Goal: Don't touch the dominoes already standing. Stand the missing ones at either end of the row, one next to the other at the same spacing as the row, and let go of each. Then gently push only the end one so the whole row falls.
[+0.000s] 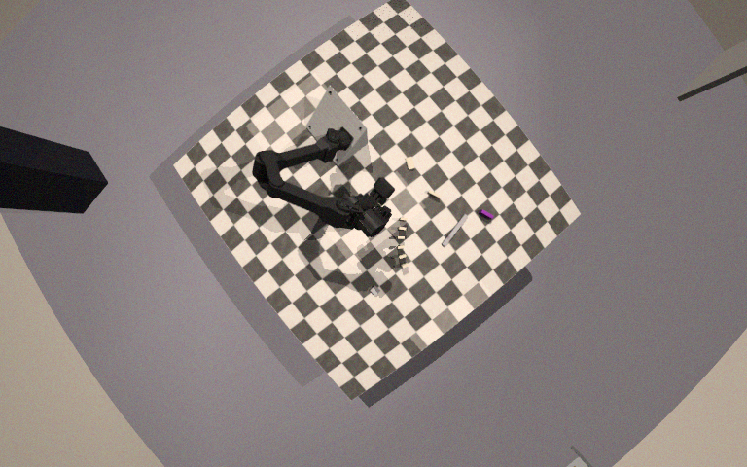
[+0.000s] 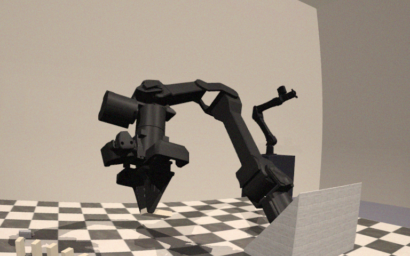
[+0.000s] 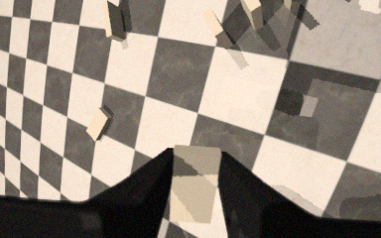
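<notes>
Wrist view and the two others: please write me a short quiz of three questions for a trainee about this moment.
1. True or false: the gripper is shut on a cream domino.
2. Which colour is the small block beside the grey bar? A purple, B green, C red.
3. Fill in: the arm's base stands on a grey ____.

Key: 1 true; 2 A; 3 plate.
</notes>
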You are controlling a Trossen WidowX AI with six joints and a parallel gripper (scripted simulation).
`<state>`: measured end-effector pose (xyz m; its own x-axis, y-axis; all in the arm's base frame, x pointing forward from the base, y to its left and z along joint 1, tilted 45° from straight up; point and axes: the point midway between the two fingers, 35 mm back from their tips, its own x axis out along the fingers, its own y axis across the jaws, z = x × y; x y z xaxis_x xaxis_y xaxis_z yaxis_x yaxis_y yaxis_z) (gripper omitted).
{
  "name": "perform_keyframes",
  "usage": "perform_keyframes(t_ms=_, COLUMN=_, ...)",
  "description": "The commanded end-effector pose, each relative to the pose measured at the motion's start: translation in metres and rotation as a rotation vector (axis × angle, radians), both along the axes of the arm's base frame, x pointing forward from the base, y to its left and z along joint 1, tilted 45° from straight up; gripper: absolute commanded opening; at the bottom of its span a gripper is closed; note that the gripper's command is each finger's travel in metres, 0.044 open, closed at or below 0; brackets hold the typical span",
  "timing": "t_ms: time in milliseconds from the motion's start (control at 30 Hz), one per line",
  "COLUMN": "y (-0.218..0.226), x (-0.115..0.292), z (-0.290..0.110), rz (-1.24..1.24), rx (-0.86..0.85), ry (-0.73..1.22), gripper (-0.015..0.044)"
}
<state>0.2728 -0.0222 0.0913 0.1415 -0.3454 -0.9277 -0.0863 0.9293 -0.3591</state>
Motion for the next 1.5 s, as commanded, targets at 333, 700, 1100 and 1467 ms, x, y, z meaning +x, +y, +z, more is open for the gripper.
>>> perform_keyframes(t_ms=333, y=-0.004, x=0.004, z=-0.009, rz=0.104, rx=0.148, ry=-0.192, gripper=0.0107)
perform_keyframes(t_ms=700, y=-0.008, x=0.007, z=-0.009, rz=0.219, rx=0.206, ry=-0.380, gripper=0.0107)
perform_keyframes(t_ms=1100, y=-0.012, x=0.006, z=-0.001, rz=0.371, rx=0.197, ry=-0.596, gripper=0.0107)
perform_keyframes(t_ms=1467, y=-0.015, x=0.000, z=0.009, rz=0.526, rx=0.121, ry=-0.786, gripper=0.0107)
